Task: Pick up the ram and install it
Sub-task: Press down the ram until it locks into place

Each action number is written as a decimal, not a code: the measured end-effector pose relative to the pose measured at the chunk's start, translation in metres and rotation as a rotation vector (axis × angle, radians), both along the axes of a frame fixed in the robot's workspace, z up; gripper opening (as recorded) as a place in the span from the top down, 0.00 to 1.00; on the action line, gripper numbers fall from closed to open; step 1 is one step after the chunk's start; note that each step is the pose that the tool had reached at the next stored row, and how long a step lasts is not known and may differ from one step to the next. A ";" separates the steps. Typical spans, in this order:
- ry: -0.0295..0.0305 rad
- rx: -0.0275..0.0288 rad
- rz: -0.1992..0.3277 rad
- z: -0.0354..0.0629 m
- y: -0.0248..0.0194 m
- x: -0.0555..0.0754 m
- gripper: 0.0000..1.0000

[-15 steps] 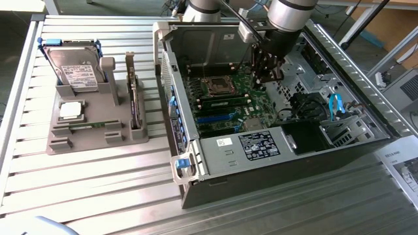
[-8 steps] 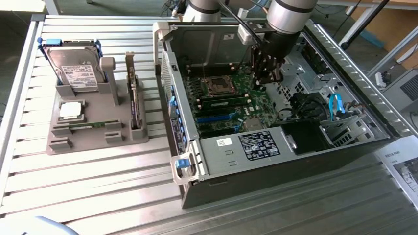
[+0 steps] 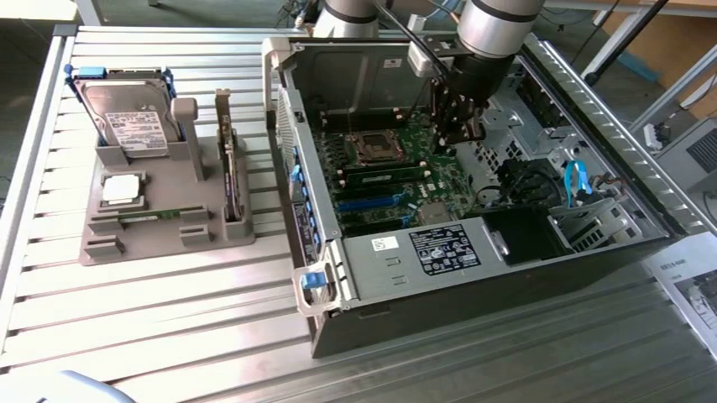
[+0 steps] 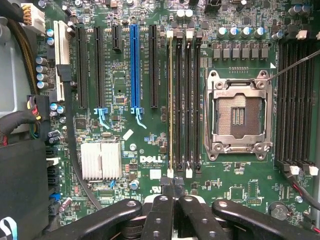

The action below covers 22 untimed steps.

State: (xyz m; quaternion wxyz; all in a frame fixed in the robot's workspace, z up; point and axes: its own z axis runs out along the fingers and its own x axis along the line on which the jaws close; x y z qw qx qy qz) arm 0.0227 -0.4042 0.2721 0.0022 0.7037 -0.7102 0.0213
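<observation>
Ram (image 4: 170,100) upright on the motherboard (image 4: 125,145) inside the open case (image 3: 471,311)

Free passage from above is left onto the CPU socket (image 3: 370,149). Behind the socket in the exterior view, room is closed off by an upright metal panel (image 3: 348,71). To the socket's side on the exterior view's right, space is taken by the gripper (image 3: 457,138) and cables (image 3: 577,180). In front of the socket, the way is blocked by a labelled box (image 3: 446,248).
</observation>
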 end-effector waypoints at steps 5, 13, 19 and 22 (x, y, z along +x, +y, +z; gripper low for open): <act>0.0011 0.0001 0.000 -0.0009 0.0000 -0.004 0.90; 0.0013 -0.0001 0.000 -0.0043 0.0000 -0.004 0.90; 0.0017 0.0000 0.000 -0.0109 0.0000 -0.004 0.90; 0.0019 0.0000 0.000 -0.0136 0.0000 -0.004 0.90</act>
